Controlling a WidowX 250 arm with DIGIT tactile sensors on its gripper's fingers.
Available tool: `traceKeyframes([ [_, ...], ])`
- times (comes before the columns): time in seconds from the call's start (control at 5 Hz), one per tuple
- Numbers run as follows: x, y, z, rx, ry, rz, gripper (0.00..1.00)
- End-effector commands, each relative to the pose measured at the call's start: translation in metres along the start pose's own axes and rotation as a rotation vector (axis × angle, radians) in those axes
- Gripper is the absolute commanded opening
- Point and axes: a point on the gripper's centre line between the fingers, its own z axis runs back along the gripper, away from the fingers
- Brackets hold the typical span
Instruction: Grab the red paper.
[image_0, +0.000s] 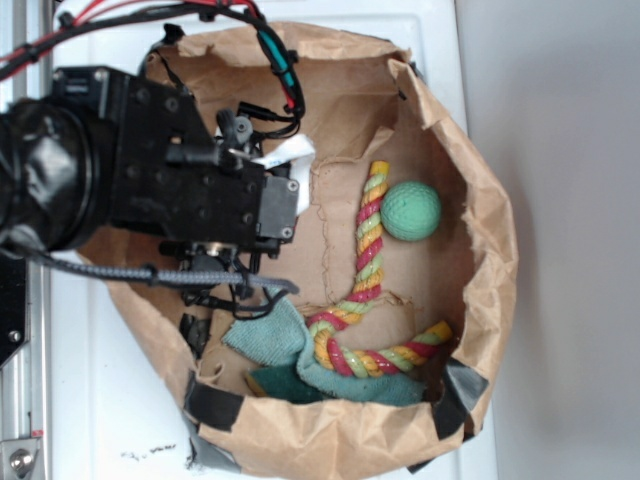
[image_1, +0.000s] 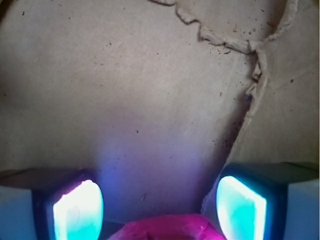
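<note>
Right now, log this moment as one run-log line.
claw: open, fingers either side of red paper | paper: low between fingers, not clamped | floor: brown paper bag | rope, green ball: untouched

The paper bag (image_0: 480, 200) sits on the table (image_0: 100, 420). In it, the ball (image_0: 411, 210) lies at the right, just beside the rope (image_0: 366, 255). The rope's lower end lies on the cloth (image_0: 275, 340) at the bottom. The arm (image_0: 150, 175) covers the left side.

In the wrist view, the red paper (image_1: 167, 227) sits at the bottom edge between the tool (image_1: 160, 207) fingers (image_1: 77, 210).
</note>
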Motion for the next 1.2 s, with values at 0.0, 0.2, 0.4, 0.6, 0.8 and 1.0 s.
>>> traceKeyframes([
  [0.0, 0.001, 0.018, 0.03, -0.096, -0.08, 0.031, 1.0],
  [0.2, 0.0, 0.029, 0.047, -0.17, -0.11, 0.048, 1.0],
  [0.4, -0.003, 0.043, 0.059, -0.197, -0.104, 0.064, 1.0],
  [0.6, -0.004, 0.049, 0.062, -0.211, -0.097, 0.083, 1.0],
  [0.8, -0.003, 0.053, 0.063, -0.252, -0.101, 0.111, 1.0],
  [1.0, -0.003, 0.052, 0.059, -0.256, -0.097, 0.104, 1.0],
])
